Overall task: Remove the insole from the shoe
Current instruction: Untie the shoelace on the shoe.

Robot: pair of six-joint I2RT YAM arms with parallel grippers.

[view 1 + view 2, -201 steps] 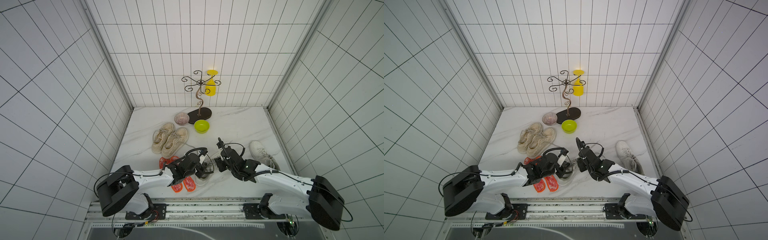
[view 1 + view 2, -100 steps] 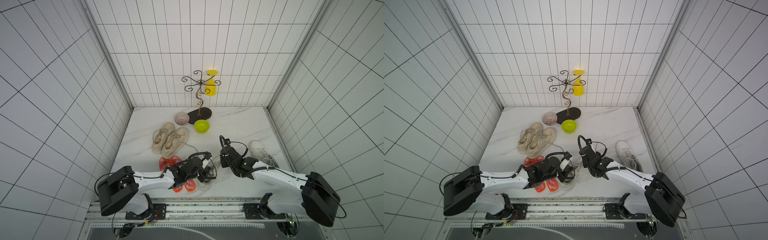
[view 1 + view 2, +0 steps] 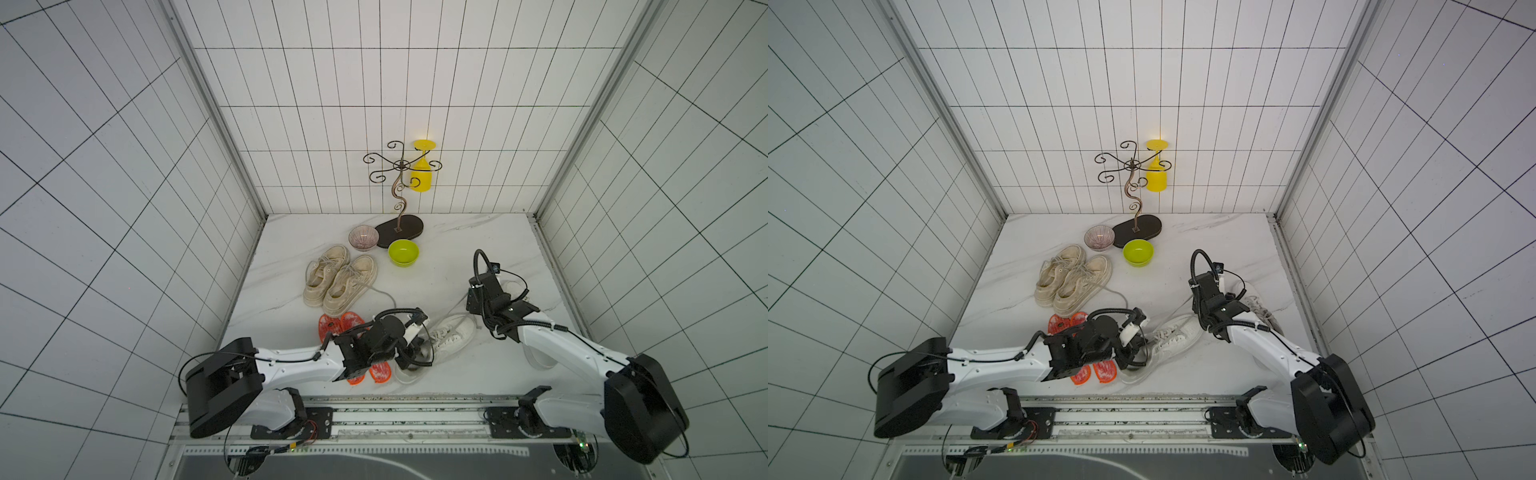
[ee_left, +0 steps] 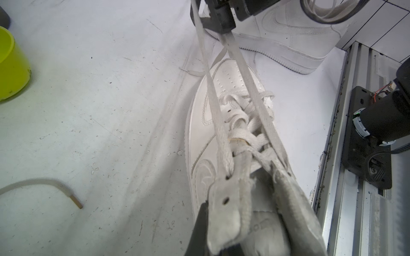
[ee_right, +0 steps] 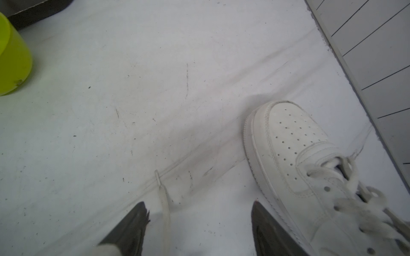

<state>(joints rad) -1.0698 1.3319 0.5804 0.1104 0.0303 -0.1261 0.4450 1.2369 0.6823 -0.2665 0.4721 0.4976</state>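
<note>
A white lace-up shoe [image 3: 451, 334] [image 3: 1177, 336] lies near the table's front edge. My left gripper [image 3: 415, 353] [image 4: 218, 223] is shut on the eyelet flap [image 4: 224, 208] at the shoe's opening, seen close in the left wrist view. The insole is hidden inside the shoe. Two loose laces [image 4: 250, 88] run from the shoe [image 4: 230, 88] toward my right gripper [image 3: 471, 298] [image 3: 1196, 300]. That right gripper [image 5: 199, 207] hangs open just above the table, and a lace end [image 5: 164, 199] hangs between its fingers, the laces still caught on it.
A second white shoe [image 5: 288, 144] [image 3: 1258, 307] sits beside the right gripper, close to the right wall. A beige pair [image 3: 340, 280] and orange sandals [image 3: 332, 326] lie left. A green bowl [image 3: 403, 252], pink bowl [image 3: 363, 237] and hook stand [image 3: 399, 228] stand behind.
My right gripper has opened and drawn away to the right of the shoe, the laces still stretching to it. The left gripper stays shut on the shoe's flap.
</note>
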